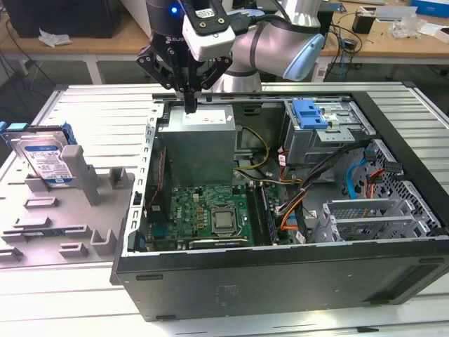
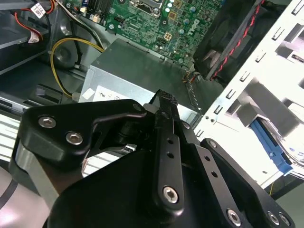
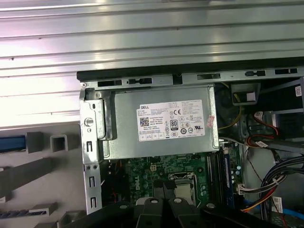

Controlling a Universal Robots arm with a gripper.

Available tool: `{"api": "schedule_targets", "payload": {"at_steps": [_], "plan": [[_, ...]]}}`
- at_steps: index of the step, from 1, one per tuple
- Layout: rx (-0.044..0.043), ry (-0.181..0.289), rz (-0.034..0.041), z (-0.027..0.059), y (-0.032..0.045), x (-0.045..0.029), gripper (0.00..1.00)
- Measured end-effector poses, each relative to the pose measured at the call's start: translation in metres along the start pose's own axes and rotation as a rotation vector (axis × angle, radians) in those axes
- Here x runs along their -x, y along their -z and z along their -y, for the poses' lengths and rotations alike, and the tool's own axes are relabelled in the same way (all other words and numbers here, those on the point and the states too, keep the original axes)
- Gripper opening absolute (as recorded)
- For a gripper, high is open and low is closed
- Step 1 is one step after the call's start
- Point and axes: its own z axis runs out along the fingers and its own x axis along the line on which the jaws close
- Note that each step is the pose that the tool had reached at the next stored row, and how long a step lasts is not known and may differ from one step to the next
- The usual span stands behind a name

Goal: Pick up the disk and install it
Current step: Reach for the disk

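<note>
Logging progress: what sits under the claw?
The grey power supply in the open computer case, sticker up. The disk stands apart in its grey holder. Whatever lies beneath the supply is covered.

Open room over disk (image 1: 43,158) (grey post (image 1: 83,172) beside)

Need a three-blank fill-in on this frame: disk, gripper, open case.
1. The disk stands on the grey fixture at the exterior view's ____.
2. The gripper hangs over the grey metal box with a white ____.
3. The disk's plastic frame is coloured ____.
Missing: left; sticker; blue.
</note>
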Motion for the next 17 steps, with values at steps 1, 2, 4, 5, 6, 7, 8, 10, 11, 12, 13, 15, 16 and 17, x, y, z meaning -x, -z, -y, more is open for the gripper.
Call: {"api": "schedule_targets", "payload": {"at_steps": [1, 2, 4, 5, 6, 7, 8, 10, 11, 12, 13, 15, 16, 17], "plan": [[0.0, 0.0, 0.0, -0.0001, 0.0, -0.002, 0.11], [-0.0001, -0.001, 0.0, -0.0004, 0.0001, -0.0057, 0.11], [-0.0001, -0.003, 0.0001, -0.0016, 0.0003, -0.016, 0.11], [-0.0001, -0.003, 0.0001, -0.0019, 0.0004, -0.0195, 0.11], [-0.0001, -0.004, 0.0002, -0.0023, 0.0004, -0.0228, 0.11], [-0.0002, -0.005, 0.0002, -0.0028, 0.0005, -0.0267, 0.11], [-0.0001, -0.006, 0.0002, -0.003, 0.0006, -0.0294, 0.11], [-0.0001, -0.007, 0.0003, -0.0035, 0.0006, -0.0352, 0.11], [-0.0002, -0.007, 0.0003, -0.0038, 0.0007, -0.0391, 0.11], [-0.0003, -0.008, 0.0003, -0.0039, 0.0008, -0.0418, 0.11], [-0.0003, -0.009, 0.0003, -0.004, 0.001, -0.0467, 0.11], [-0.0002, -0.01, 0.0004, -0.0037, 0.0012, -0.0568, 0.11], [-0.0003, -0.011, 0.0005, -0.0036, 0.0012, -0.0596, 0.11], [-0.0003, -0.011, 0.0004, -0.0036, 0.0013, -0.0625, 0.11]]}}
